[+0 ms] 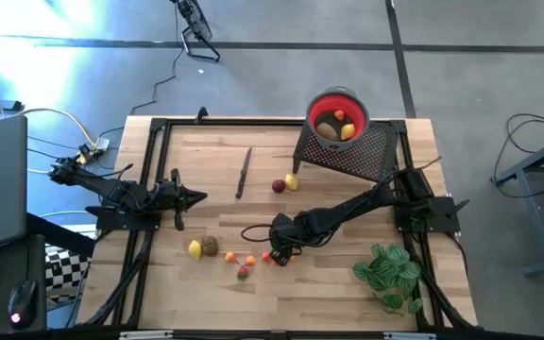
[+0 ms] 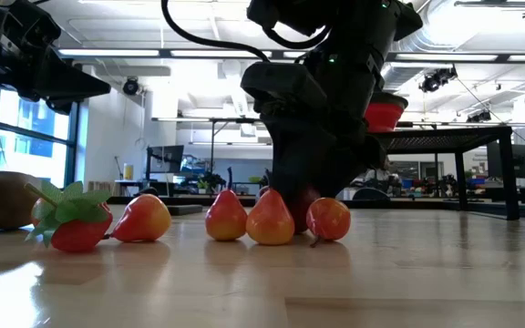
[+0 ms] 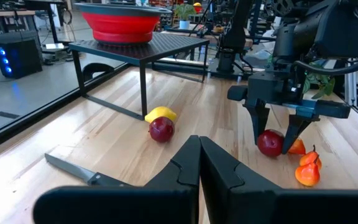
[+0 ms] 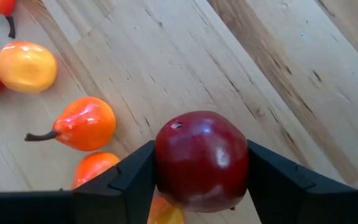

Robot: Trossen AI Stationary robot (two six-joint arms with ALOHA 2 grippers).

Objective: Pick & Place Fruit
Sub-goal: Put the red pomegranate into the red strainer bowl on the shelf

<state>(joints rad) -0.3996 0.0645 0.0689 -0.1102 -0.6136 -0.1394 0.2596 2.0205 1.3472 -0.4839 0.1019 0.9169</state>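
Note:
My right gripper (image 1: 277,253) stands at the table's near middle, its two fingers down on either side of a dark red apple (image 4: 201,158), which also shows in the left wrist view (image 3: 269,143). Orange pears (image 4: 82,123) and a strawberry (image 2: 80,228) lie on the wood beside it. A yellow fruit (image 1: 195,248) and a brown one (image 1: 210,246) lie farther left. Another red and yellow pair (image 3: 160,124) rests mid-table. My left gripper (image 1: 196,197) waits shut and level at the left. My right gripper pinches the apple between its two fingers (image 4: 132,177), which lie against two opposite sides of it (image 4: 163,155). They come from above, slanting steeply down. The apple's underside rests on the table (image 3: 270,154), stem dimple up.
A red bowl (image 1: 315,102) with fruit inside stands on a black mesh stand (image 1: 362,156) at the far right. A thin dark knife (image 1: 244,172) lies mid-table. A green leafy plant (image 1: 390,274) sits at the near right corner.

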